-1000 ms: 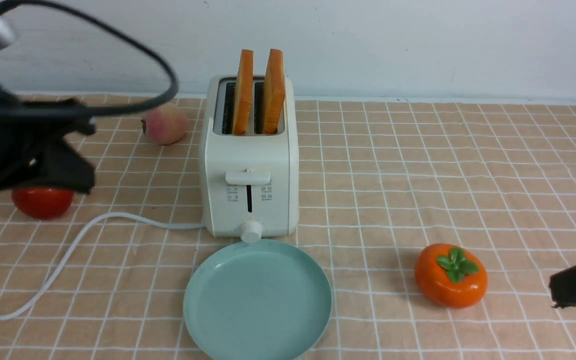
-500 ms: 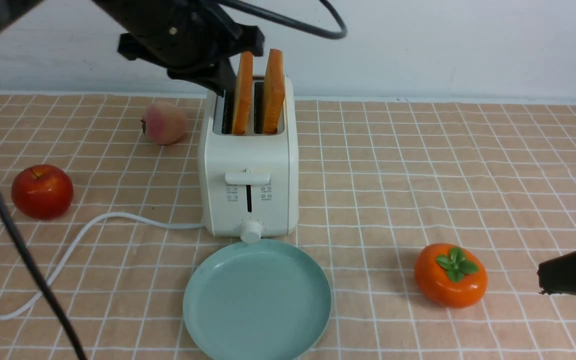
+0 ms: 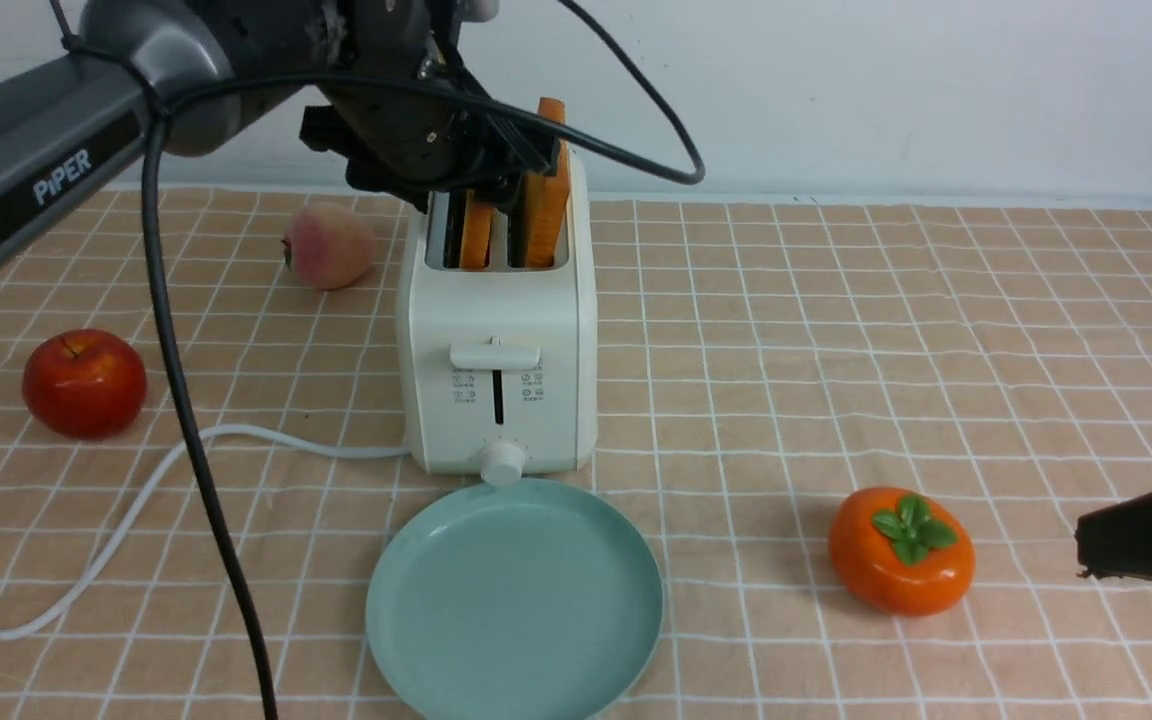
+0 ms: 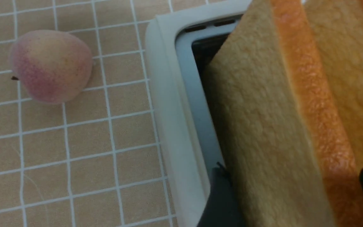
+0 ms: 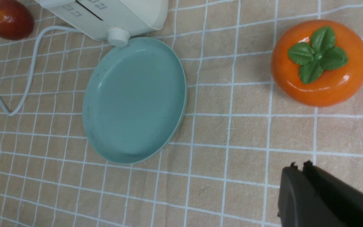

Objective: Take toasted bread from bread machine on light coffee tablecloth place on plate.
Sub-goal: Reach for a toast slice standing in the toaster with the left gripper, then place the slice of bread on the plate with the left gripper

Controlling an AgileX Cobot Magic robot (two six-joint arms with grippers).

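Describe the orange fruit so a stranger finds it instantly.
Start at the cream-white boxy toaster on the tan checked tablecloth. Right of the round teal plate before it sits a glossy orange persimmon; only it wears a green leafy cap.

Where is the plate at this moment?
Front view: the plate lies centre, on the near side of the bread machine, its rim by the knob; the orange persimmon sits to its right.

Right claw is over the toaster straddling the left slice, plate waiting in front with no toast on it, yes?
No: it is the left claw straddling the left slice in the toaster, as the front view shows. The right claw sits low near the persimmon. The rest is right.
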